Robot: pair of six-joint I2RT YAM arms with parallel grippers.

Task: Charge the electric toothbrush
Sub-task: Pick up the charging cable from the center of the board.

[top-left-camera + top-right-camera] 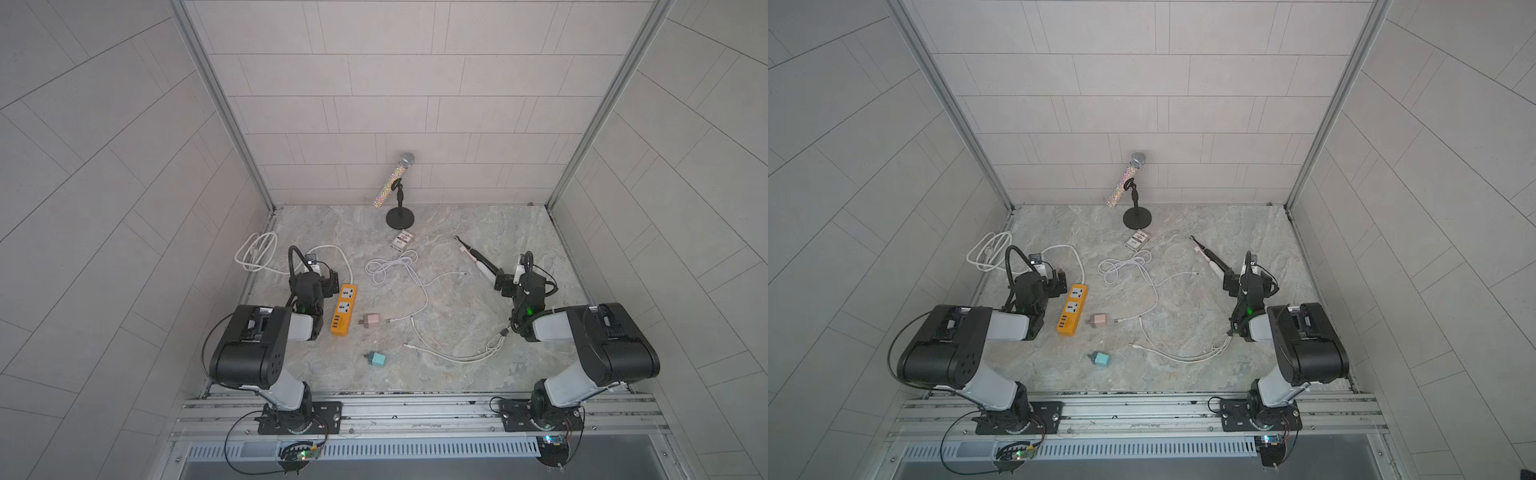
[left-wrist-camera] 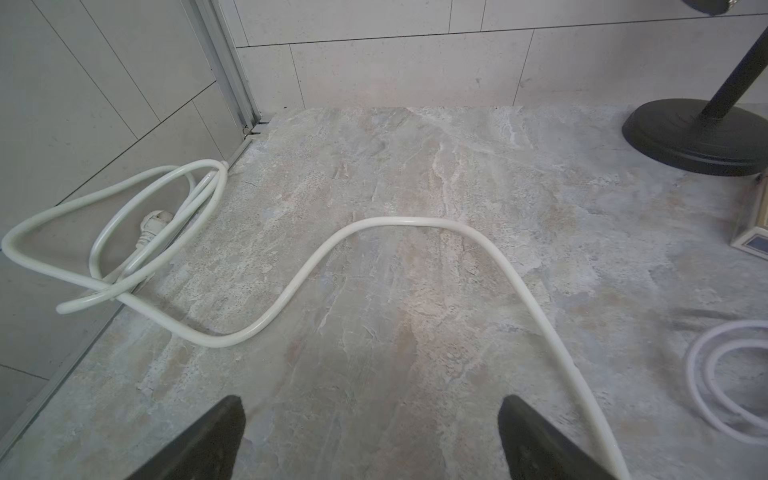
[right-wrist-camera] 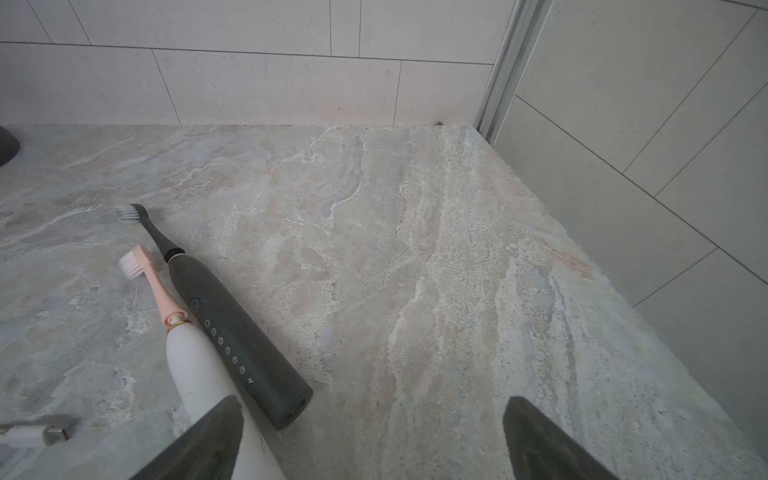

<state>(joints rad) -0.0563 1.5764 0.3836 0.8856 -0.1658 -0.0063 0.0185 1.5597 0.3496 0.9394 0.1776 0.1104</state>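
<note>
Two electric toothbrushes lie side by side at the right of the table: a black one (image 3: 232,324) (image 1: 478,254) and a white one with a pink head (image 3: 195,365) (image 1: 480,266). My right gripper (image 3: 372,409) (image 1: 500,282) is open just behind their base ends, one finger over the white handle, nothing between the jaws. My left gripper (image 2: 372,409) (image 1: 332,282) stands open over bare table beside the orange power strip (image 1: 344,309) (image 1: 1072,309). A pink adapter (image 1: 371,320), a teal adapter (image 1: 376,357) and loose white USB cables (image 1: 399,270) (image 1: 457,353) lie mid-table.
A glittery microphone on a black stand (image 1: 400,183) is at the back centre, with a small card box (image 1: 402,241) in front of it. The power strip's thick white cord (image 2: 316,266) (image 1: 257,251) coils by the left wall. Tiled walls enclose three sides.
</note>
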